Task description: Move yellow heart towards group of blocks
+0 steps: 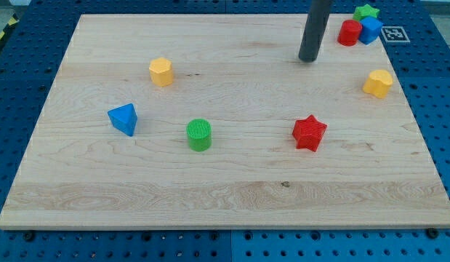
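Observation:
The yellow heart (378, 83) lies near the board's right edge. A group of three blocks sits above it in the top right corner: a red block (349, 33), a blue cube (370, 30) and a green star (366, 12), close together. My tip (308, 60) rests on the board to the left of the group and up-left of the yellow heart, touching no block.
A yellow hexagon (161, 71) lies upper left, a blue triangle (123, 118) at the left, a green cylinder (199, 135) in the middle and a red star (310, 133) right of centre. A black-and-white marker tag (393, 33) sits beside the group. The wooden board (232, 196) lies on a blue pegboard.

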